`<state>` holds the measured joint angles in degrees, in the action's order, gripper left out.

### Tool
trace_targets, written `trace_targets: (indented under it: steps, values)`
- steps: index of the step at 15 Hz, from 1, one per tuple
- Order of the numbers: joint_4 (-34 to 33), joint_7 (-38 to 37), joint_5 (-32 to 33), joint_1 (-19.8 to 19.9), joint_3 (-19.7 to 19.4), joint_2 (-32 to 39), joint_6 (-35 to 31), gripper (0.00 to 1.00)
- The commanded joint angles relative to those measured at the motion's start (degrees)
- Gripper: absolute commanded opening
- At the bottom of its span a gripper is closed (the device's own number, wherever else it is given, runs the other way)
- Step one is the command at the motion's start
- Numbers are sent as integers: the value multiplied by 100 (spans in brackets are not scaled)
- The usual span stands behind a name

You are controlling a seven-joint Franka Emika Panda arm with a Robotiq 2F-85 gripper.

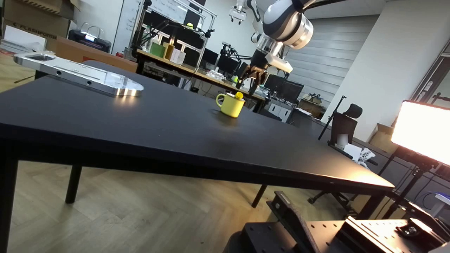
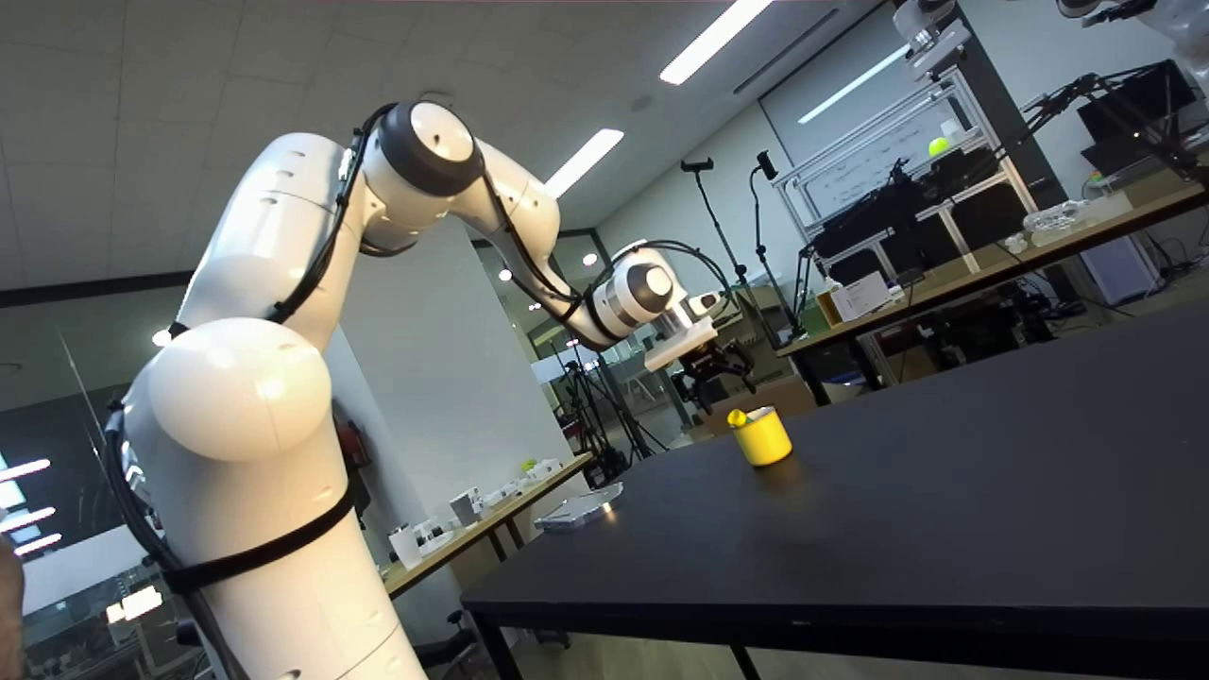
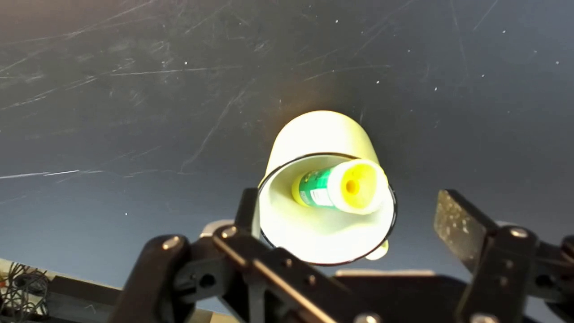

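Tube [image 3: 335, 186] in mug [image 3: 319, 134] (carton [image 1: 38, 20] reads FLASHFORGE)

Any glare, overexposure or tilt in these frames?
In an exterior view, the light panel is blown out white and the black table catches warm glare at its right end; both exterior views look tilted; in the wrist view, the yellow mug is overexposed, nearly white inside.

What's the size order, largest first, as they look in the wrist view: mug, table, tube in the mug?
1. Table: runs past the frame's edges.
2. Mug: far smaller, well inside the frame.
3. Tube: smallest, covers only part of the mug's opening.
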<state>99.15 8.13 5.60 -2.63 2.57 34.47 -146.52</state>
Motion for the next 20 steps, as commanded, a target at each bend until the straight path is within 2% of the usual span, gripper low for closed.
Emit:
trace_targets:
  steps: [1, 2, 3, 4, 10, 13, 20]
  values:
    - [14, -283, 27, -108, -77, 114, -174, 100]
    - [14, -309, 28, -119, -83, 150, -234, 100]
    - [16, -344, 35, -137, -96, 181, -290, 75]
    - [34, -378, 53, -160, -114, 199, -365, 74]
    - [108, -499, -1, -176, -113, 278, -671, 31]
    - [93, -605, 10, -198, -172, 237, -546, 12]
    - [-142, -615, -401, 28, -74, -267, 459, 10]
